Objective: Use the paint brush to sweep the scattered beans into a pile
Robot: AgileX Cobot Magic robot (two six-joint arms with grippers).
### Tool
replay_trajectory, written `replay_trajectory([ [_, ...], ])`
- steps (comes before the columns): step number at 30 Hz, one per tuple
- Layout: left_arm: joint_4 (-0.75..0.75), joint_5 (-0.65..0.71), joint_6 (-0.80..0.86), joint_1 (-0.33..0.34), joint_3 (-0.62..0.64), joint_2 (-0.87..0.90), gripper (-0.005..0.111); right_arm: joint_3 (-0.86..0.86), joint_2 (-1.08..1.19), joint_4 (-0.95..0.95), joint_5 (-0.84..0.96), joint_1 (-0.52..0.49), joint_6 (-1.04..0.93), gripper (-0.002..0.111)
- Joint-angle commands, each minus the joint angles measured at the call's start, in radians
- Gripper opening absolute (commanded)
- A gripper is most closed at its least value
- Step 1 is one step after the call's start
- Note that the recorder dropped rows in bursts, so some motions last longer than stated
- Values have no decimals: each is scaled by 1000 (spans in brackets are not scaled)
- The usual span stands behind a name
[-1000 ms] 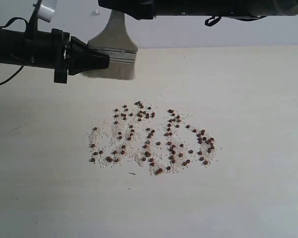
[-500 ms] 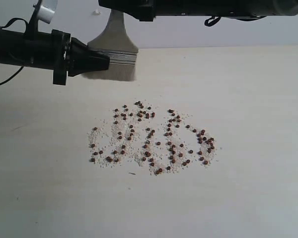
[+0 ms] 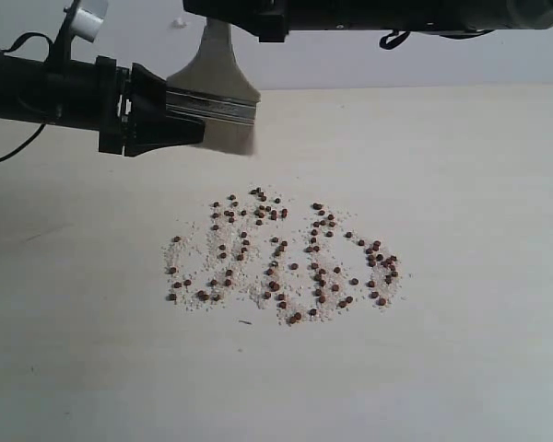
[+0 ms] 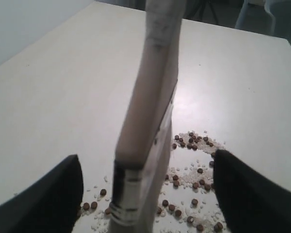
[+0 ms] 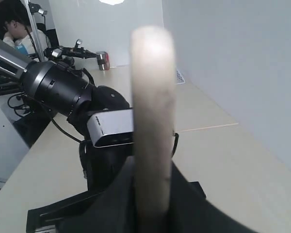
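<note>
Paint brush [image 3: 217,87] hangs bristles-down above the table [image 3: 479,276], about 11 o'clock from the beans [image 3: 275,286]: wide, flat, cream bristles, silver band, pale wood handle. Right gripper [image 5: 150,199] seems to pinch the handle top, though that close view is blurry; left gripper [image 4: 148,194] stands wide, a jaw each side of the band, not touching. Beans: loose reddish-brown scatter among whitish crumbs [image 3: 258,276], mid-table.

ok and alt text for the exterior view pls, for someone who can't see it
A wide paint brush is held upright, bristles down, over a pale table at upper left: the right gripper grips its handle at the top edge, and the open jaws of the left gripper flank its metal band. Reddish-brown beans lie scattered among whitish crumbs mid-table.
</note>
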Motion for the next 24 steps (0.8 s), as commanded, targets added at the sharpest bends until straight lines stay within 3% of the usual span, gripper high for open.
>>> replay_trajectory([
  [1, 22, -1, -36, 7, -6, -3, 71, -12, -3, 13, 7, -1, -9, 0],
  [16, 53, -1, -227, 181, -6, -5, 71, -12, -58, 13, -3, -142, 83, 0],
  [20, 136, -1, -334, 200, -6, -7, 71, -12, -93, -2, -67, -189, 173, 0],
  [24, 258, -1, -422, 196, -6, -3, 71, -12, -142, -131, -142, -228, 276, 0],
])
